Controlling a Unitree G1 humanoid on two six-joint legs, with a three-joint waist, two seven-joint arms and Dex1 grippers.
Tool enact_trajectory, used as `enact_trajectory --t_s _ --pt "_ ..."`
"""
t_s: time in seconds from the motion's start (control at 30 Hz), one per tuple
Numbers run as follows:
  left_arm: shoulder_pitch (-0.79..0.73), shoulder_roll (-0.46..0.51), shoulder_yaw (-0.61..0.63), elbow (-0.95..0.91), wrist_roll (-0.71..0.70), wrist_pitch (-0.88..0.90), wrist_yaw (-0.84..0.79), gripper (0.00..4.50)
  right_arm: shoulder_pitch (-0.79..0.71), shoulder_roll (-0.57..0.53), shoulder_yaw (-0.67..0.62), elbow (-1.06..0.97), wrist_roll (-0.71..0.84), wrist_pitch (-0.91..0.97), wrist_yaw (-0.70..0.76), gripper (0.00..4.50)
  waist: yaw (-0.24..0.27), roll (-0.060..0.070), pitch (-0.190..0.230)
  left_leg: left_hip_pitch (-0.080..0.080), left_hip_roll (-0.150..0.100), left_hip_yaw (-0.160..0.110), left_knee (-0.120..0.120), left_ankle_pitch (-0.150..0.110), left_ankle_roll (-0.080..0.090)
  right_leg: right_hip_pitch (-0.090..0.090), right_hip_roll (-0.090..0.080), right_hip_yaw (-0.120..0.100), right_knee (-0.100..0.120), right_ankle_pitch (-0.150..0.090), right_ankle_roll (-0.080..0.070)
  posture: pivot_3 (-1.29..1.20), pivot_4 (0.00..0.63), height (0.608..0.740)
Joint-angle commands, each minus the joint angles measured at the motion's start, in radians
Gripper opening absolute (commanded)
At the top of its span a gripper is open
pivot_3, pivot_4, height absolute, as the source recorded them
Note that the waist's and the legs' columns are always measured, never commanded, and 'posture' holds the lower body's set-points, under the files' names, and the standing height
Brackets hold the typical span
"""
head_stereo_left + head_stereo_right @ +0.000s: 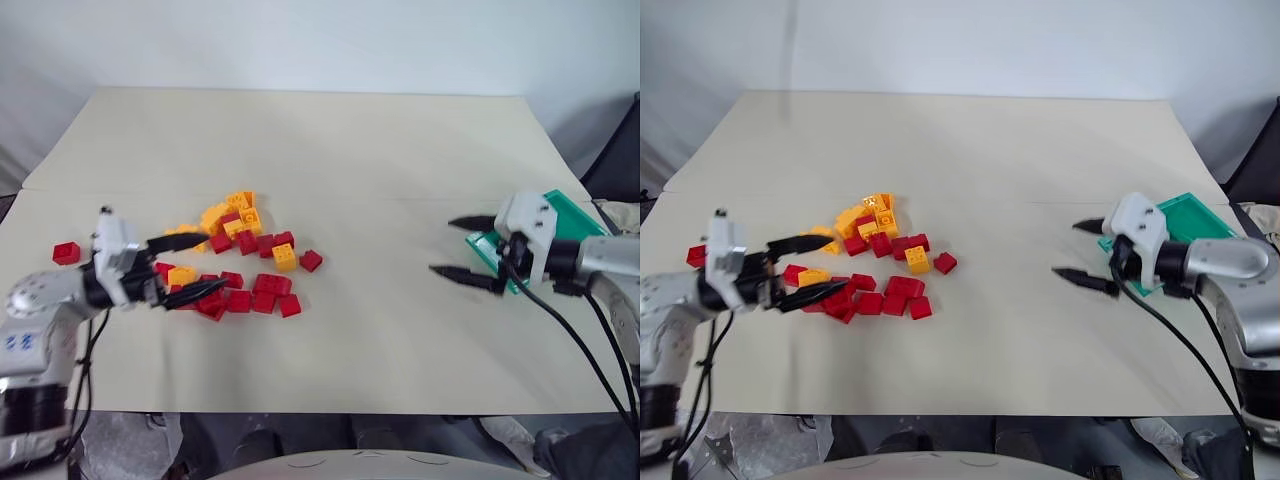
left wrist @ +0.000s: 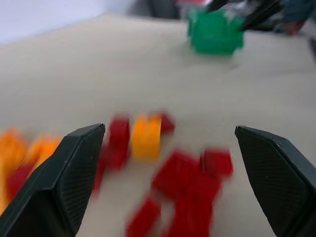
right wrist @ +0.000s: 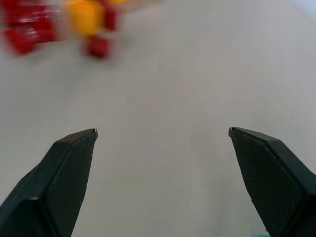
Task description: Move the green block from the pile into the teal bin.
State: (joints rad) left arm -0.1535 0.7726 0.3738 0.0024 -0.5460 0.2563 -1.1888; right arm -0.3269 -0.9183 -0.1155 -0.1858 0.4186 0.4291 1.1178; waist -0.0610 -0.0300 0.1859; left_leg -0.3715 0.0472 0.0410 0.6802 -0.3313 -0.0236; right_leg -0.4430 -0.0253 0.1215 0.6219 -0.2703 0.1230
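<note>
The pile [image 1: 240,262] of red and yellow-orange bricks lies on the left half of the table. My left gripper [image 1: 215,260] is open at the pile's left edge, one finger on each side of the nearest bricks, with nothing between its fingers. The teal bin [image 1: 565,212] sits at the table's right edge, partly hidden by my right gripper [image 1: 440,245]. That gripper is open and empty, just in front of the bin and pointing toward the pile. The left wrist view shows the pile [image 2: 173,168] close up and the bin [image 2: 215,32] far off. The green block is hidden.
A lone red brick [image 1: 66,253] lies apart, left of the pile beside my left wrist. The cream table [image 1: 350,160] stretches bare between the pile and the bin. A dark chair [image 1: 615,150] stands past the table's right edge.
</note>
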Motion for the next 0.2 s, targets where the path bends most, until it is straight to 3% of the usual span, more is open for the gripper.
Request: enact_trajectory --t_s 0.03,0.2 --pt "0.082 0.026 0.098 -0.046 -0.017 -0.035 0.004 4.5 0.019 -0.002 -0.007 0.034 0.017 -0.107 0.099 4.46 0.004 0.0 0.0 0.0 0.0 0.0 0.0 0.0 0.0 0.0 0.0 0.0 0.0 0.0 0.0 0.0 0.15 0.74" --pt "0.188 0.031 0.187 -0.093 -0.018 -0.06 0.024 4.5 -0.024 0.03 0.033 0.144 -0.008 -0.164 0.128 4.46 0.004 -0.002 0.0 0.002 0.0 0.0 0.001 0.0 0.0 0.001 -0.001 -0.002 0.001 0.0 0.0 0.0 0.15 0.74"
